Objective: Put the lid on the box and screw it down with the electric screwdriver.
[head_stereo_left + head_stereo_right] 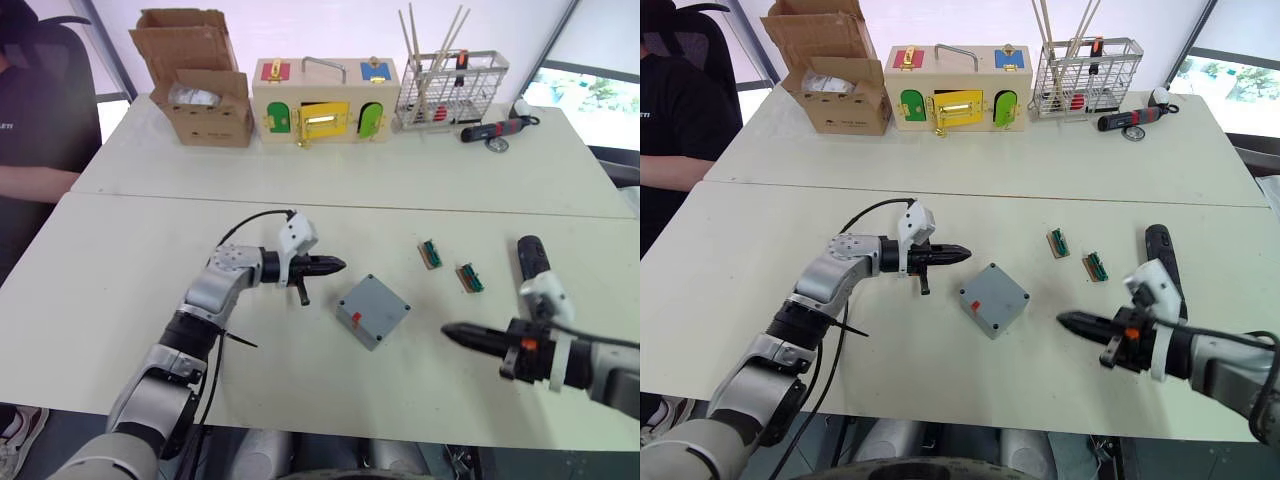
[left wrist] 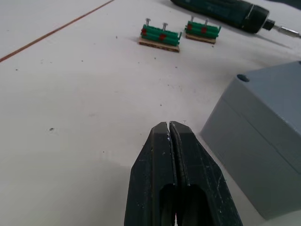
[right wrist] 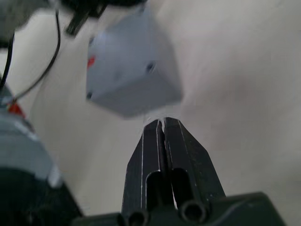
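Observation:
The grey box (image 1: 371, 312) sits mid-table, turned at an angle, a red mark on its near side. The lid (image 1: 377, 299) lies flat on top of it with its corner holes showing. My left gripper (image 1: 338, 265) is shut and empty, hovering just left of the box, which also appears in the left wrist view (image 2: 263, 141). To the box's right my right gripper (image 1: 450, 332) is shut and empty, pointing at the box (image 3: 131, 70). The black electric screwdriver (image 1: 531, 255) lies on the table behind my right wrist, which hides its near end.
Two green terminal blocks (image 1: 430, 254) (image 1: 469, 278) lie between the box and the screwdriver. Along the far table stand a cardboard box (image 1: 200, 85), a wooden box with coloured doors (image 1: 325, 100), a wire rack (image 1: 450, 90) and a black-and-red hand tool (image 1: 495, 129). A person (image 1: 35, 120) sits far left.

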Available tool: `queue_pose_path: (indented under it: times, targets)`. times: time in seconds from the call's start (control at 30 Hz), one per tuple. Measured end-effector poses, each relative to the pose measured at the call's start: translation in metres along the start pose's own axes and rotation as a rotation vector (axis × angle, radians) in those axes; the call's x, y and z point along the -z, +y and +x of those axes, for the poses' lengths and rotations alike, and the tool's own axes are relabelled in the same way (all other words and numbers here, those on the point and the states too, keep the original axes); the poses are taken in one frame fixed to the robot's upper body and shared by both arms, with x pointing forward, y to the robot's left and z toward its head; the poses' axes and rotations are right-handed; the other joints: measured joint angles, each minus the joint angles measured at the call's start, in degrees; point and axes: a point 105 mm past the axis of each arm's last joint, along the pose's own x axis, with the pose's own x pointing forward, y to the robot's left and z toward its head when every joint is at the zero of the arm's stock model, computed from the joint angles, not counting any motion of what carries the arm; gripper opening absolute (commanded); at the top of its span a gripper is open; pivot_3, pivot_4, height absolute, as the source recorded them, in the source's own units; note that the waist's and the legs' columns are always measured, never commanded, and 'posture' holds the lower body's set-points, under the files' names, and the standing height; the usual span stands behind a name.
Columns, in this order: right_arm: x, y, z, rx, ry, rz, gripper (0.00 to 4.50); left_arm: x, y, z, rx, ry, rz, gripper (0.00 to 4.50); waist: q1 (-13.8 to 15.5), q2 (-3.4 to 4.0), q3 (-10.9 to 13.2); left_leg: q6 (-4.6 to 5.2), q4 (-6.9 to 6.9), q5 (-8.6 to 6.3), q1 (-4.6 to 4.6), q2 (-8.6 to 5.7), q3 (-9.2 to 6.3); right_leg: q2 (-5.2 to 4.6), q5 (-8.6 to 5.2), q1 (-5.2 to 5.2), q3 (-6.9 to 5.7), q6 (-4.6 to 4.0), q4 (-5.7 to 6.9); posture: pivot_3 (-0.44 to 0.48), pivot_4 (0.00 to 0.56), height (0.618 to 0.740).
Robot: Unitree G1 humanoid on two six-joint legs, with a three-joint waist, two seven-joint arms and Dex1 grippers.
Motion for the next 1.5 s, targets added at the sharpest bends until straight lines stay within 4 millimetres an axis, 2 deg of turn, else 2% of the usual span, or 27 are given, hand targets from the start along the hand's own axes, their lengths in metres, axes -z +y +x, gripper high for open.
queue_pose_path:
  times: [0.13,0.27,0.4,0.53,0.67,0.8,0.9,1.13,1.5]
  targets:
    - [0.006,0.007,0.016,-0.04,0.011,-0.015,0.02,0.013,-0.012,0.003,0.059,0.043,-0.007,0.0,-0.22,-0.07,0.05,-0.01,0.01,0.0,0.0,0.01,0.02,0.02,0.0,-0.04,0.01,0.0,0.04,0.0,0.15,0.74]
    - [0.01,0.004,0.024,-0.011,0.028,-0.074,0.02,0.025,-0.016,0.0,0.071,0.086,-0.011,0.0,0.12,-0.09,0.07,-0.02,0.01,0.01,-0.03,0.0,0.0,0.01,0.0,-0.07,0.0,0.0,0.05,0.0,0.15,0.74]
    - [0.007,0.004,0.031,-0.016,0.006,-0.095,0.02,0.024,-0.016,0.0,0.073,0.087,-0.007,0.0,0.02,-0.11,0.08,-0.02,0.02,0.01,-0.04,-0.01,0.01,0.0,0.0,-0.07,0.0,0.0,0.04,0.0,0.15,0.74]
    - [-0.008,0.005,0.038,-0.036,-0.045,-0.126,0.02,0.02,-0.021,0.002,0.088,0.076,0.01,0.0,-0.05,-0.11,0.09,-0.03,0.01,0.01,-0.03,0.01,0.0,0.01,0.0,-0.1,0.01,0.0,0.06,0.0,0.15,0.74]
    - [-0.013,0.008,0.043,-0.055,-0.062,-0.122,0.02,0.02,-0.021,0.002,0.088,0.078,0.008,0.0,0.04,-0.11,0.09,-0.03,0.01,0.01,-0.04,0.0,0.0,0.01,0.0,-0.1,0.01,0.0,0.06,0.0,0.15,0.74]
    - [-0.015,0.009,0.046,-0.071,-0.055,-0.129,0.02,0.02,-0.021,0.001,0.091,0.079,0.009,0.0,-0.03,-0.11,0.09,-0.03,0.01,0.01,-0.04,0.0,0.0,0.01,0.0,-0.11,0.0,0.0,0.07,0.0,0.15,0.74]
    - [-0.009,0.01,0.051,-0.089,-0.004,-0.162,0.02,0.018,-0.024,0.0,0.099,0.074,0.022,0.0,-0.09,-0.11,0.09,-0.03,0.01,0.01,-0.04,0.01,0.01,0.02,0.0,-0.13,0.0,0.0,0.08,0.0,0.15,0.74]
    - [-0.007,-0.008,0.062,-0.056,0.006,-0.186,0.02,0.023,-0.027,-0.008,0.104,0.104,0.017,0.0,-0.11,-0.09,0.09,-0.04,0.01,0.02,-0.04,0.01,0.01,0.02,0.0,-0.14,0.01,0.0,0.09,0.0,0.15,0.74]
    - [-0.016,-0.032,0.072,-0.025,-0.009,-0.26,0.02,0.026,-0.031,-0.018,0.089,0.131,-0.002,0.0,-0.16,-0.07,0.1,-0.07,0.0,0.03,-0.04,0.0,0.02,0.02,0.01,-0.17,0.01,0.0,0.13,0.0,0.15,0.74]
